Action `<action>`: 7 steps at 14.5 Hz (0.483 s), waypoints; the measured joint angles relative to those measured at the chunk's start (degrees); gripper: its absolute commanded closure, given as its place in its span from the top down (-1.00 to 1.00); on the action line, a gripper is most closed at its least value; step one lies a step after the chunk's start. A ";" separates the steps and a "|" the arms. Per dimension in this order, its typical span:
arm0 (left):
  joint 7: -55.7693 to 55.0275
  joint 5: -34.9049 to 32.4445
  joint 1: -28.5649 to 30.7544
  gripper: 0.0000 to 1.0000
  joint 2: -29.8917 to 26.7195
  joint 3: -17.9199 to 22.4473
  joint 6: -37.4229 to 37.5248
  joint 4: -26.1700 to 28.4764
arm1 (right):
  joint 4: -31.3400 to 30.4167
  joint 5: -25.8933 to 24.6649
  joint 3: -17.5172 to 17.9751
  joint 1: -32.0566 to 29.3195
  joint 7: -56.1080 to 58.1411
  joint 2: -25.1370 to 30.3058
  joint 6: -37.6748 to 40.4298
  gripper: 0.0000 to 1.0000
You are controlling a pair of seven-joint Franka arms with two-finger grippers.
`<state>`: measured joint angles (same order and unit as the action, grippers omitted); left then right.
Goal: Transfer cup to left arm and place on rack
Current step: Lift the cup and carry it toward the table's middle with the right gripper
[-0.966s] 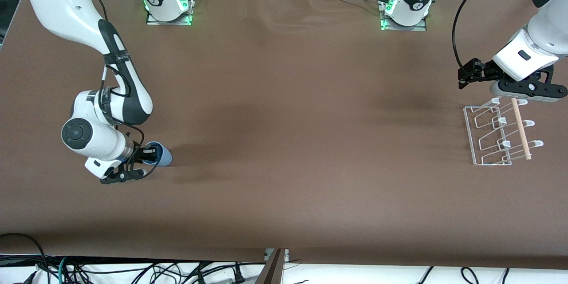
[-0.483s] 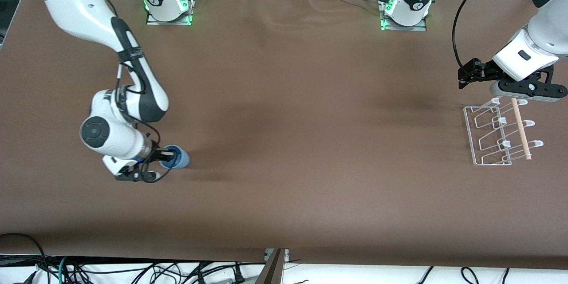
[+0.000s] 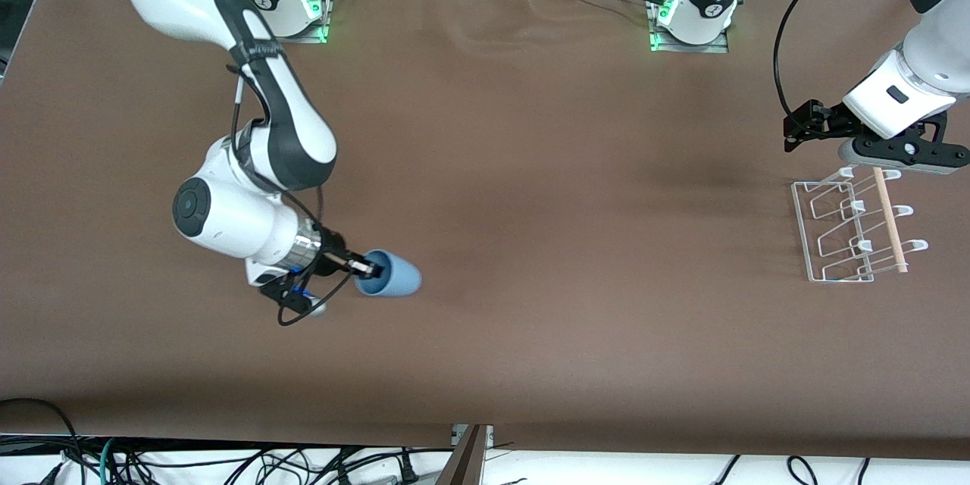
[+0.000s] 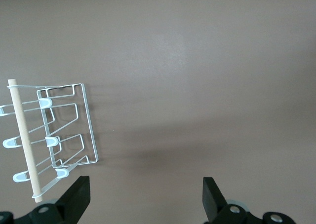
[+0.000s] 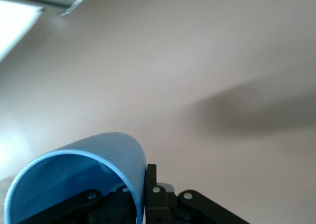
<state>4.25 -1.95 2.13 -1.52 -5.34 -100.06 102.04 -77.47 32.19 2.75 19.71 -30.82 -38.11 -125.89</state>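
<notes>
My right gripper [image 3: 370,270] is shut on the rim of the light-blue cup [image 3: 392,273] and holds it on its side in the air over the brown table, toward the right arm's end. In the right wrist view the cup's wall [image 5: 106,157] is pinched between my right gripper's fingers [image 5: 152,184], one inside the cup and one outside. My left gripper [image 3: 794,135] is open and empty, hovering by the white wire rack [image 3: 852,226] with its wooden dowel [image 3: 888,220]. The rack also shows in the left wrist view [image 4: 59,137], beside my left gripper [image 4: 146,197].
The brown table [image 3: 530,167] stretches wide between the cup and the rack. The arm bases [image 3: 288,7] stand at the table's edge farthest from the front camera. Cables lie off the table's near edge.
My right arm has lifted the cup off the table and carried it toward the middle of the table, with the cup's closed end leading. The left arm has not moved.
</notes>
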 measured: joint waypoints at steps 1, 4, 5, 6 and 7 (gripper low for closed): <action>0.00 0.00 0.02 1.00 0.00 0.00 0.00 -0.08 | 1.62 3.33 0.28 1.13 -2.83 0.05 0.70 -1.00; 0.00 0.01 0.01 1.00 0.00 -0.14 -0.01 -0.27 | 7.03 8.16 3.56 2.61 -13.74 0.15 1.59 -1.00; 0.00 0.01 -0.04 1.00 0.00 -0.38 -0.01 -0.38 | 8.63 8.33 5.28 2.81 -17.15 0.19 1.82 -1.00; 0.00 0.01 -0.10 1.00 0.00 -0.80 0.13 -0.60 | 9.75 8.48 7.06 2.98 -19.95 0.20 1.86 -1.00; 0.00 0.02 -0.18 1.00 0.00 -1.44 0.76 -0.94 | 10.55 8.63 9.05 3.06 -22.23 0.19 1.85 -1.00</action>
<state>4.25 -1.94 1.94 -1.52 -6.77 -99.30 101.09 -66.93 40.81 11.80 22.77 -53.05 -37.92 -124.04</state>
